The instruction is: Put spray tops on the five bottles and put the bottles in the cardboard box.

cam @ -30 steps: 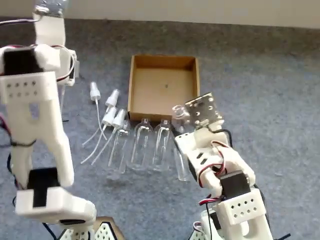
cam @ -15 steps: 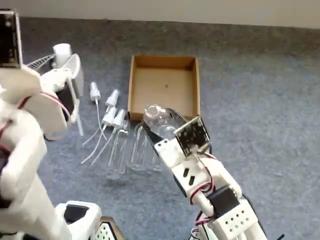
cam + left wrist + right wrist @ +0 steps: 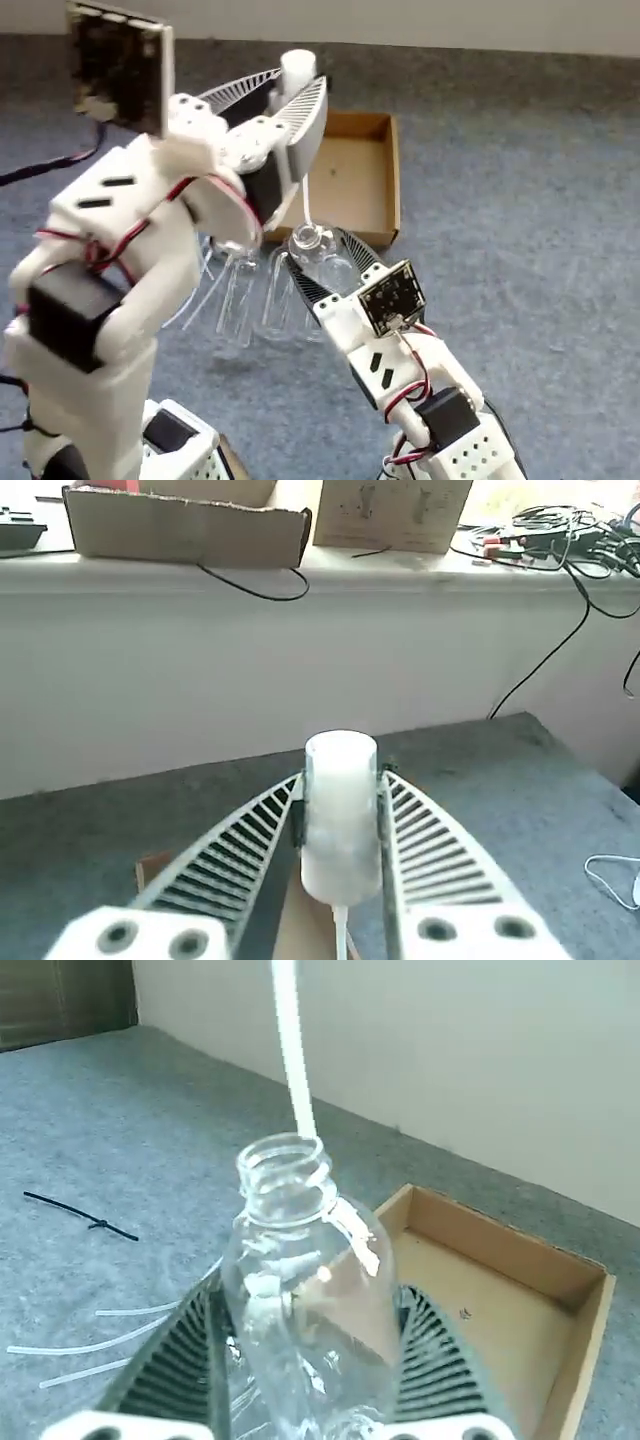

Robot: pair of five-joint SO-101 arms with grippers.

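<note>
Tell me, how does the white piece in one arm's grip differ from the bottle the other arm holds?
The spray top is small, white and opaque; the bottle is larger and see-through. The spray top is held higher, its thin tube hanging down to the bottle's open mouth below. Both are upright, each pinched between an arm's fingers.

We see grey carpet-like table covering [image 3: 540, 180] across whole work area. Thin black strand [image 3: 75, 1215] lies on it. Plain white wall [image 3: 300, 670] rises behind the table's far edge. We note white ledge [image 3: 420, 575] atop the wall. On it: long flat brown cardboard carton [image 3: 180, 530], second brown carton [image 3: 395, 505] just beside, tangle of dark cables [image 3: 560, 540] further along. One black cable [image 3: 545, 652] hangs down the wall. Loose white cord [image 3: 606, 861] rests on covering near its edge.
</note>
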